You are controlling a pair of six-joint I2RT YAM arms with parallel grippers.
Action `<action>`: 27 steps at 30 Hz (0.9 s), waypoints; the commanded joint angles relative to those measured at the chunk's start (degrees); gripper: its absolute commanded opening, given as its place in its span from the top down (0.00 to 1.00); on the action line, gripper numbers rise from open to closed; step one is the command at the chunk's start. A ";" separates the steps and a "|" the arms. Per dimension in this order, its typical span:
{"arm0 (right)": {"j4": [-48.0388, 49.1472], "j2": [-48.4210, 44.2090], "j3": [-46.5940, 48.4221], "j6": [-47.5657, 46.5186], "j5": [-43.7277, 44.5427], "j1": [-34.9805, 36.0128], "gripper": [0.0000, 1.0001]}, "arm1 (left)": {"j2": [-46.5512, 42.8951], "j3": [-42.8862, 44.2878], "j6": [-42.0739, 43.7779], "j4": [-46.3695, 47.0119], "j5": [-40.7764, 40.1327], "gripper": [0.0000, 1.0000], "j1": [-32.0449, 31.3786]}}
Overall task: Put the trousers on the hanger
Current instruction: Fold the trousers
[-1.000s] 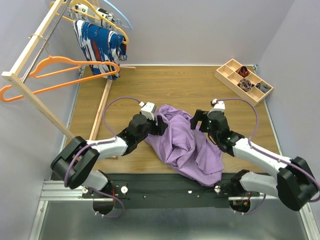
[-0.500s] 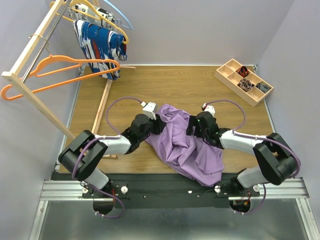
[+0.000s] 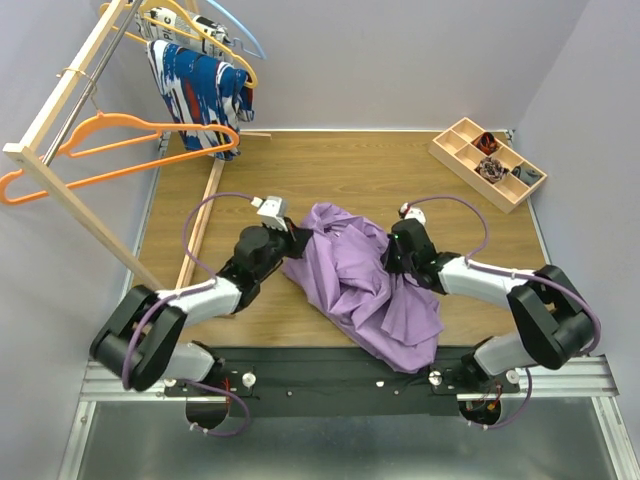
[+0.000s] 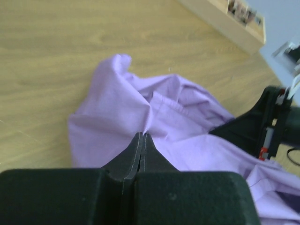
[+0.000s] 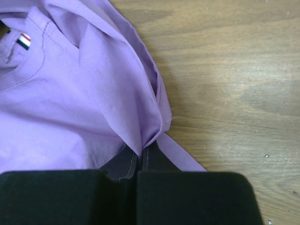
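Observation:
The lilac trousers [image 3: 360, 275] lie crumpled on the wooden table between my two arms. My left gripper [image 3: 296, 236] is shut on a fold at their left edge; in the left wrist view the cloth [image 4: 136, 103] puckers into the closed tips [image 4: 143, 135]. My right gripper [image 3: 393, 255] is shut on a fold at their right edge, where the fabric [image 5: 84, 93] is drawn into the tips [image 5: 142, 151]. The orange hanger [image 3: 120, 150] hangs on the wooden rack at the far left, away from both grippers.
A blue, white and red garment [image 3: 200, 95] hangs on the rack [image 3: 60, 110] beside a yellow-orange hanger [image 3: 205, 35] and a light blue one [image 3: 245, 30]. A wooden compartment tray [image 3: 487, 162] sits at the back right. A wooden rail [image 3: 200, 225] lies left of my left arm.
Both grippers have gone from open to shut on the trousers' edges. My left gripper has moved slightly up and leftward, the cloth still bunched; the right forearm has dropped low beside the cloth.

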 commanded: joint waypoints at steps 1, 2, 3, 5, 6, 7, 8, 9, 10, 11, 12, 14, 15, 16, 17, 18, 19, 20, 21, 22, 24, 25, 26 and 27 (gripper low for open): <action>-3.82 -4.02 6.24 -3.44 5.53 0.17 0.99 | -13.30 -0.64 3.45 -4.25 -4.76 1.00 3.87; -4.35 -4.81 7.13 -3.88 6.93 0.17 0.99 | -15.78 -0.56 4.42 -8.01 -7.48 1.00 4.49; -5.06 -5.43 8.36 -4.50 9.82 0.08 0.99 | -18.24 -0.29 5.30 -9.87 -9.07 1.00 4.93; -7.87 -7.36 11.16 -6.26 12.91 0.08 0.99 | -25.36 0.41 7.67 -15.30 -13.19 1.00 5.99; -8.48 -7.80 12.05 -6.61 15.97 -0.01 0.99 | -27.47 1.19 8.38 -17.08 -14.53 1.00 6.25; -9.45 -8.42 12.76 -7.66 17.22 -0.10 0.99 | -31.24 1.72 9.26 -18.84 -15.84 1.00 6.69; -9.81 -9.38 14.16 -8.19 18.36 -0.18 0.99 | -32.75 2.34 10.40 -22.16 -18.64 1.00 6.87; -10.16 -9.65 14.78 -8.89 21.07 -0.27 0.99 | -33.99 2.95 11.02 -23.59 -20.15 1.00 7.13; -11.12 -9.92 15.66 -9.68 22.40 -0.27 0.99 | -35.91 4.09 11.46 -24.99 -21.56 1.00 7.13; -11.65 -10.01 16.36 -10.12 23.64 -0.36 0.99 | -36.71 4.45 11.72 -26.75 -23.75 1.00 7.22; -12.09 -10.62 17.67 -10.56 26.08 -0.53 0.99 | -37.33 4.54 11.55 -26.94 -24.20 1.00 7.22; -13.32 -11.32 18.82 -11.36 28.56 -0.54 0.99 | -38.22 4.54 11.55 -26.94 -25.95 1.00 7.22; -13.67 -12.46 19.26 -11.71 30.05 -0.54 0.98 | -38.39 4.80 11.98 -27.12 -26.75 1.00 7.22; -14.11 -12.99 19.70 -12.41 30.50 -0.54 0.96 | -38.48 4.98 12.25 -27.20 -27.63 1.00 7.31; -14.20 -13.78 19.88 -12.59 31.03 -0.62 0.93 | -38.48 5.16 12.43 -27.29 -29.38 1.00 7.31; -14.29 -14.48 19.97 -12.68 31.38 -0.62 0.90 | -38.48 5.33 12.43 -27.29 -30.00 1.00 7.39; -14.29 -15.79 19.80 -12.76 31.29 -0.71 0.89 | -38.31 5.59 12.69 -27.21 -30.44 1.00 7.48; -14.29 -16.24 19.71 -12.68 31.21 -0.71 0.88 | -38.13 5.60 12.87 -26.42 -30.88 1.00 7.57; -14.29 -16.33 19.62 -12.76 31.03 -0.97 0.87 | -37.78 5.60 13.04 -26.07 -30.89 1.00 7.74; -14.20 -16.16 19.71 -12.85 30.86 -1.06 0.84 | -36.73 5.95 13.13 -25.89 -30.80 1.00 8.09; -14.29 -15.11 20.23 -13.12 30.85 -1.59 0.82 | -35.41 6.04 13.57 -25.28 -30.36 1.00 8.53; -14.29 -14.41 20.50 -13.29 30.85 -1.76 0.81 | -33.75 6.04 13.83 -24.92 -29.92 1.00 8.97; -14.20 -12.57 21.02 -13.29 30.85 -1.94 0.78 | -32.86 6.04 14.18 -24.31 -28.70 1.00 9.24; -14.29 -11.77 21.20 -13.29 30.68 -2.64 0.71 | -31.99 6.12 14.36 -24.13 -27.99 1.00 9.41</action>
